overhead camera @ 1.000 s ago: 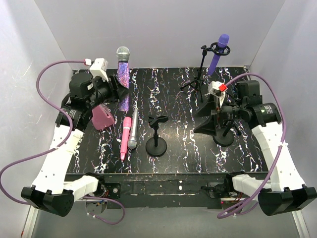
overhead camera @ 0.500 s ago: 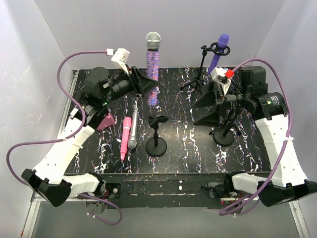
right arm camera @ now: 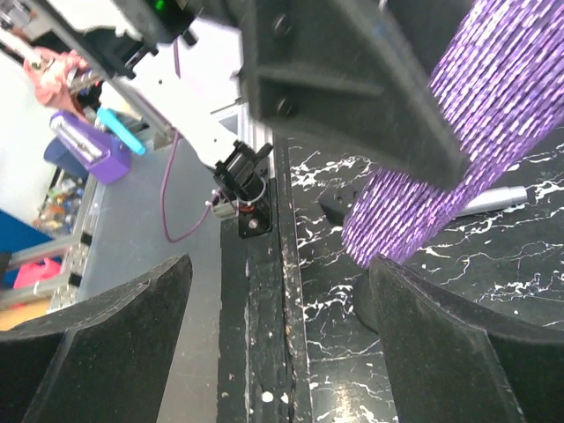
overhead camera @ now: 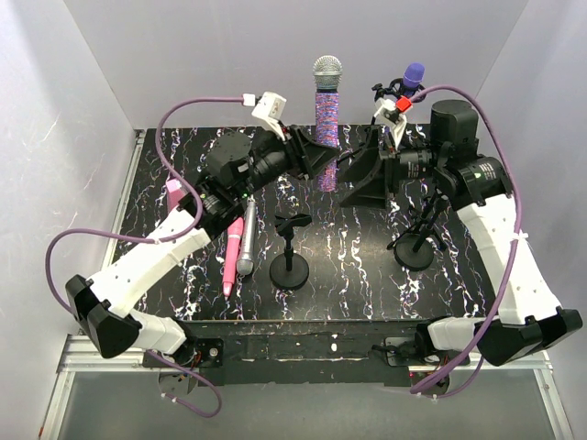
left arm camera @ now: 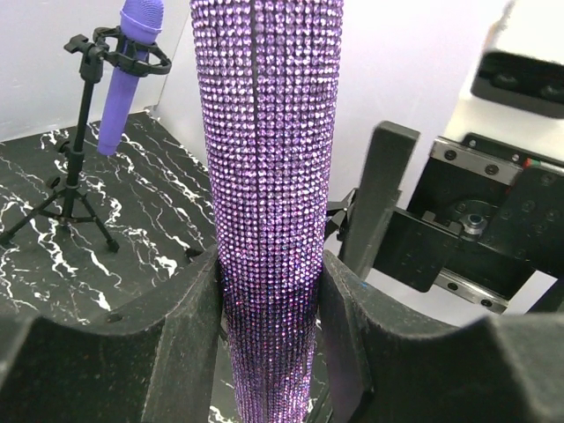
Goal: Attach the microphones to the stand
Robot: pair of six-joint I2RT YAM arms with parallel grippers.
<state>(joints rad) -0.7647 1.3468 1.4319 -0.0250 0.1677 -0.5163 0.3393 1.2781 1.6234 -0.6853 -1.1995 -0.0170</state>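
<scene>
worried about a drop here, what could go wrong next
The left hand grips the glittery microphone low, its head high: it could tilt or slip. The open right hand is close beside it and could knock it. The tripod stand with the purple microphone stands just behind, easy to bump.

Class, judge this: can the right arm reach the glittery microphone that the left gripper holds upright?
Probably yes. The right gripper, jaws open, faces the glittery microphone close by; nothing stands between them, though the left gripper covers its lower shaft.

right end effector, glittery microphone close ahead
</scene>
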